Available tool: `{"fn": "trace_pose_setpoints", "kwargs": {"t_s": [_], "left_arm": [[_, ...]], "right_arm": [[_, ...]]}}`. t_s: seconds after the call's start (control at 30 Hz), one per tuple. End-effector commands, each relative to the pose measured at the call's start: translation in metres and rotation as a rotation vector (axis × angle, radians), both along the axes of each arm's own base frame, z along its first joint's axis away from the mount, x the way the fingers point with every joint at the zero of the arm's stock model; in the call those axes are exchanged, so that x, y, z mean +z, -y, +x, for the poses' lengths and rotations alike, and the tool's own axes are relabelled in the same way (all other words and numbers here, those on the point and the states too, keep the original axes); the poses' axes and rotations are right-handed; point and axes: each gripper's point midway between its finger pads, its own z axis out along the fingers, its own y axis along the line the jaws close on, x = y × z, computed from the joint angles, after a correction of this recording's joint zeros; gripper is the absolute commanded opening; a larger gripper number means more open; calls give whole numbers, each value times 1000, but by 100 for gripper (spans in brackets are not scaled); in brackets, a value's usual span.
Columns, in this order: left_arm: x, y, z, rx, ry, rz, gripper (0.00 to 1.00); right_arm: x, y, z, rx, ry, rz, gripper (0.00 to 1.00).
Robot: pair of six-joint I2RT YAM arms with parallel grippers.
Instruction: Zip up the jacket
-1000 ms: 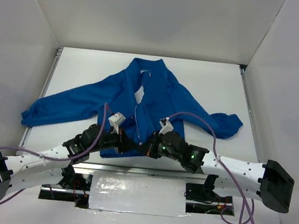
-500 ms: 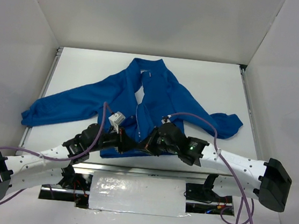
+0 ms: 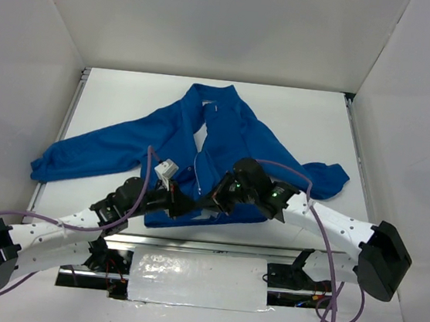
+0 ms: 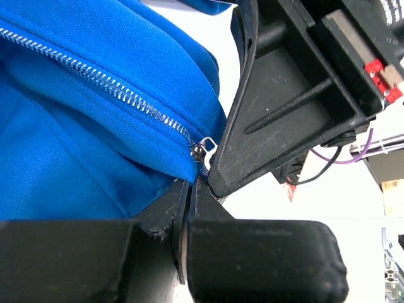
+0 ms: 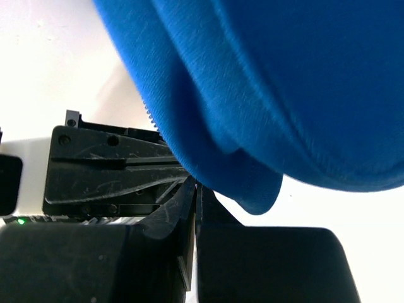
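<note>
The royal-blue jacket [image 3: 226, 131] lies spread on the white table, collar at the far side, with its white zipper [image 3: 198, 155] down the middle. My left gripper [image 3: 184, 204] and right gripper [image 3: 212, 202] meet at the bottom hem, tip to tip. In the left wrist view, the left gripper [image 4: 192, 184] is shut on the jacket [image 4: 76, 158] at the hem, just below the silver slider [image 4: 203, 150] at the low end of the zipper teeth [image 4: 107, 85]. In the right wrist view, the right gripper [image 5: 196, 189] is shut on the zipper's pull tab [image 5: 284, 76].
White walls stand on three sides of the table [image 3: 312, 125]. A metal rail [image 3: 213, 246] runs along the near edge under both arms. Purple cables [image 3: 284, 169] loop over the arms. The jacket's sleeves [image 3: 76, 153] reach out left and right.
The right arm's forearm has shifted only slightly, with its gripper staying at the hem. The left arm has hardly moved.
</note>
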Motion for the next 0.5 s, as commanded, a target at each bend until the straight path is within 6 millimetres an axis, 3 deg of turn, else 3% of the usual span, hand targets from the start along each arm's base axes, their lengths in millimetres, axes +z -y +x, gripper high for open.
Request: {"fn": "trace_pose_setpoints", "kwargs": {"t_s": [0.0,0.2,0.3,0.47], "left_arm": [[2,11,-30,-173,13,-24,0],[-3,12,-35,-200,8,-22,0],[-4,11,-37,-210,15,-23,0],[-7,11,-43,-239,6,-14,0]], "right_arm": [[54,-21,33,-49,64,139,0],[55,-33,42,-59,-28,153,0],[64,-29,58,-110,0,146,0],[106,-29,79,-155,85,214,0]]}}
